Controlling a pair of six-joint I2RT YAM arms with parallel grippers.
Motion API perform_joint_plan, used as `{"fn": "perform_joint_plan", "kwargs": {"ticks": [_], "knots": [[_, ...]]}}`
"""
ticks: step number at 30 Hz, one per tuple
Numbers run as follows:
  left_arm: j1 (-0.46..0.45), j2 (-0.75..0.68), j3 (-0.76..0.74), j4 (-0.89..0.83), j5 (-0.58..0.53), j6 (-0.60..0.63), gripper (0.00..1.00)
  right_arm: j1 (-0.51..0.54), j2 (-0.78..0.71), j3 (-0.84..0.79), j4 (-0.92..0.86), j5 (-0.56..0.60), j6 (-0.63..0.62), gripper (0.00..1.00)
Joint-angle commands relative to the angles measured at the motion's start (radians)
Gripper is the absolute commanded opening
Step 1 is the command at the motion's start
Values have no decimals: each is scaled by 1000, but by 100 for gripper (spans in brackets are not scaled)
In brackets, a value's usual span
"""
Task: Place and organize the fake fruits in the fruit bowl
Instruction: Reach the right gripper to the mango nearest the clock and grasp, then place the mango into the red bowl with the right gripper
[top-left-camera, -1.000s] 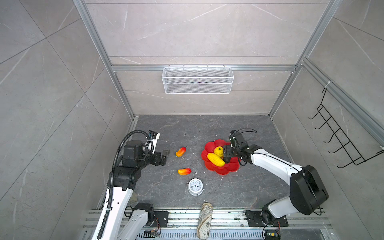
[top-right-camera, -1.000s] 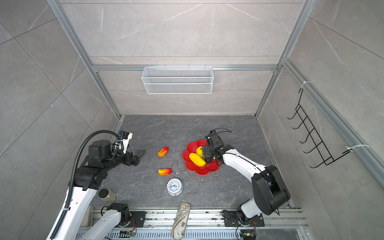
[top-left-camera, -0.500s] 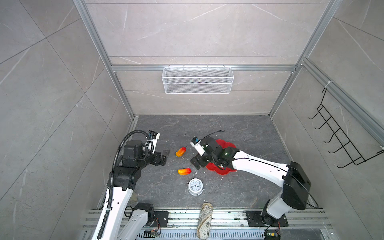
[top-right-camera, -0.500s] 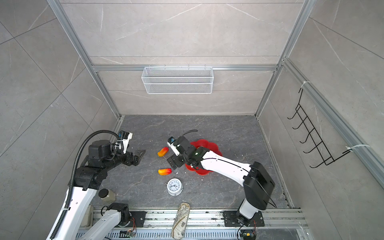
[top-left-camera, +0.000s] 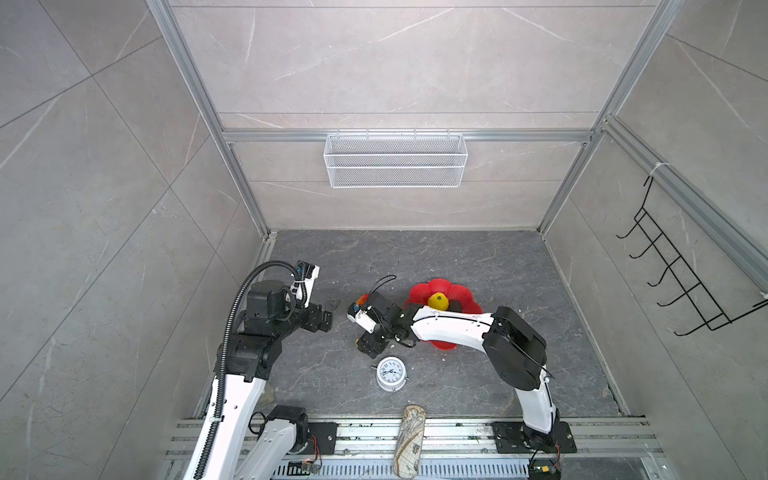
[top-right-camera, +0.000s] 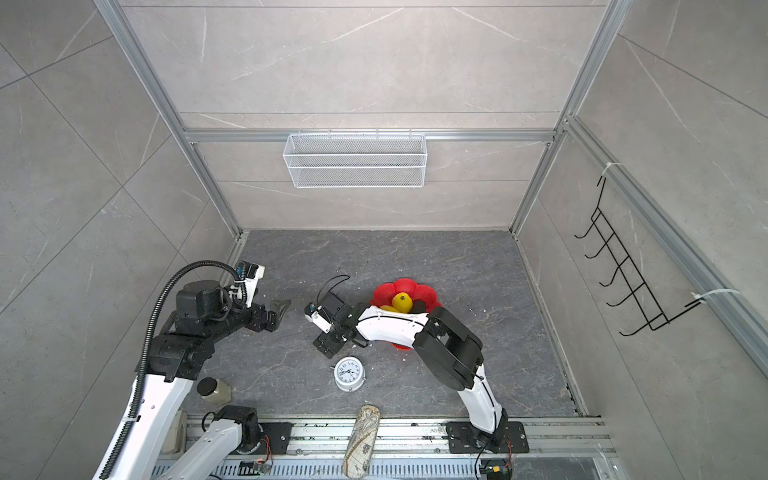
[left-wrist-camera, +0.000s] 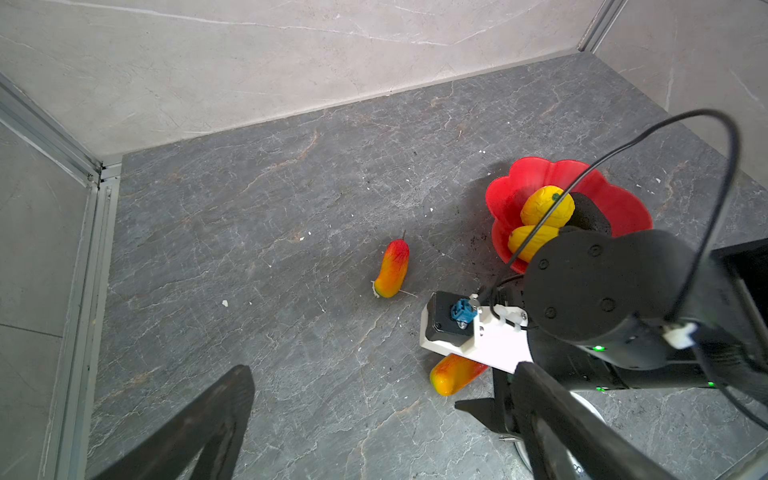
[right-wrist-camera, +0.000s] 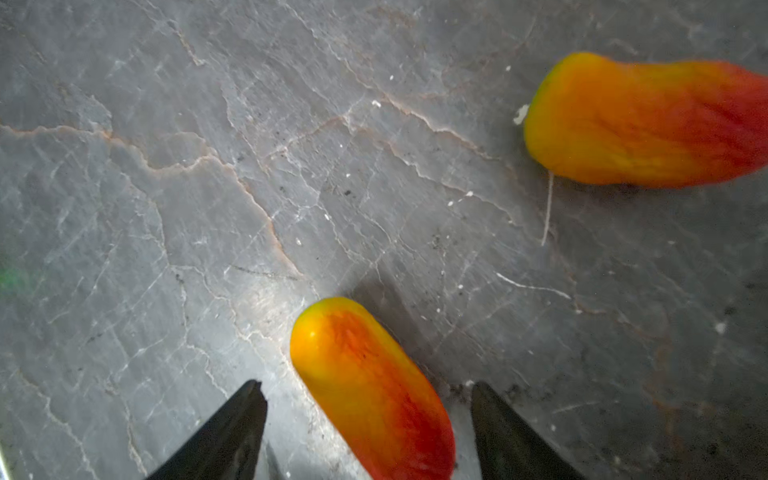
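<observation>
The red scalloped fruit bowl (top-left-camera: 436, 286) (top-right-camera: 398, 285) (left-wrist-camera: 536, 167) holds the round yellow fruit (top-left-camera: 438, 300) (left-wrist-camera: 544, 207), the long yellow one (left-wrist-camera: 527, 242) and the blackish one (left-wrist-camera: 591, 212). Two orange-red fruits lie on the floor left of the bowl. My right gripper (right-wrist-camera: 368, 386) (top-left-camera: 370, 347) is down over the nearer fruit (right-wrist-camera: 370, 390) (left-wrist-camera: 453, 372), open, with a finger on each side and a gap to both. The other orange-red fruit (right-wrist-camera: 640, 120) (left-wrist-camera: 392, 268) lies apart. My left gripper (left-wrist-camera: 384, 370) (top-left-camera: 331, 308) hovers open and holds nothing.
A white alarm clock (top-left-camera: 390, 374) (top-right-camera: 350, 374) stands just in front of the right gripper. A patterned pouch (top-left-camera: 409, 440) lies on the front rail and a jar (top-right-camera: 212, 388) stands by the left arm's base. The wire basket (top-left-camera: 395, 166) and hook rack (top-left-camera: 681, 286) hang on the walls.
My right arm swung from over the bowl leftward and down to the nearer orange-red fruit, and its jaws are open around it. The left arm has not moved.
</observation>
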Motion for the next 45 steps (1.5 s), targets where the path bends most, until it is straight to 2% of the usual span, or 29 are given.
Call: {"fn": "perform_joint_plan", "kwargs": {"ticks": [1, 10, 13, 14, 20, 28, 32, 35, 41, 45], "knots": [[6, -13, 2, 13, 23, 25, 100, 3, 35, 39, -15, -11, 9, 71], [6, -10, 2, 14, 23, 25, 100, 2, 35, 43, -24, 4, 10, 36], [6, -10, 2, 13, 23, 25, 100, 2, 5, 44, -39, 20, 4, 18], [6, -9, 2, 14, 22, 25, 100, 3, -12, 41, -47, 28, 1, 17], [6, -10, 2, 14, 25, 25, 100, -43, -234, -66, -56, 99, 17, 17], [5, -13, 3, 13, 25, 25, 100, -243, -579, -295, -233, 242, 91, 17], [6, -10, 5, 13, 31, 25, 100, -287, -701, -405, -282, 248, 26, 17], [6, -7, 5, 13, 35, 25, 100, -288, -711, -438, -299, 224, -29, 16], [6, -8, 5, 13, 35, 24, 100, -287, -570, -390, -340, 186, -71, 14], [6, -8, 5, 13, 34, 22, 100, -287, -507, -371, -319, 146, -85, 19]]}}
